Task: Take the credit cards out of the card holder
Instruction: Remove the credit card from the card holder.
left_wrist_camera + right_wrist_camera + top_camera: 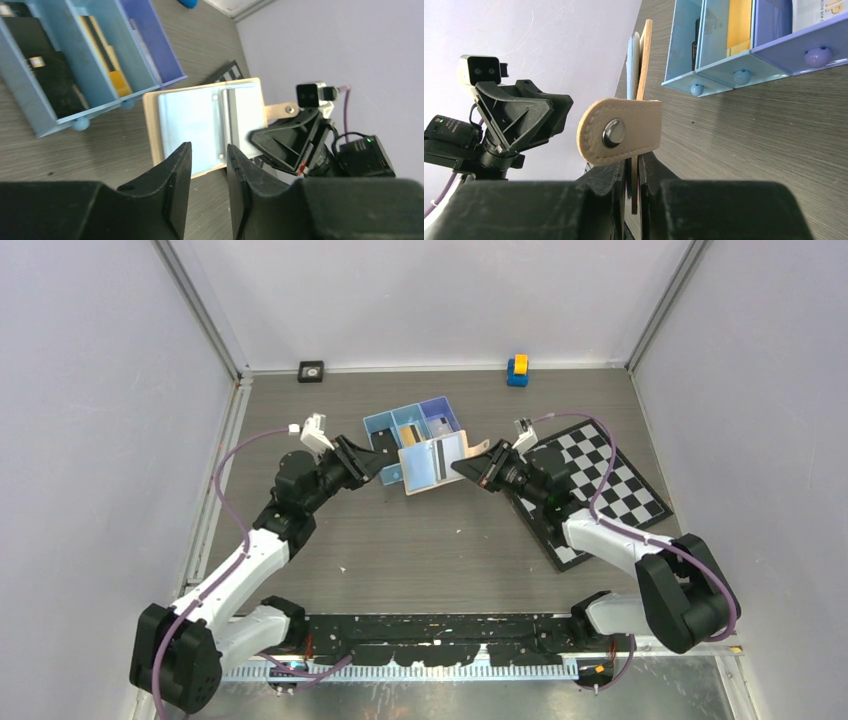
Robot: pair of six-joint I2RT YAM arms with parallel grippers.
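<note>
Table point(420, 550): grey wood grain.
Right gripper point(633, 172): pinching card holder point(644, 125) (by its edge).
Left gripper point(209, 152): jaws apart, seemingly empty.

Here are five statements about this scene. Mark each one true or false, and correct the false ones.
1. The right gripper clamps the card holder. True.
2. The card holder is folded shut. False: it is open.
3. The tray is empty. False: cards lie in its compartments.
4. The left gripper is open. True.
5. A chessboard lies under the right arm. True.
</note>
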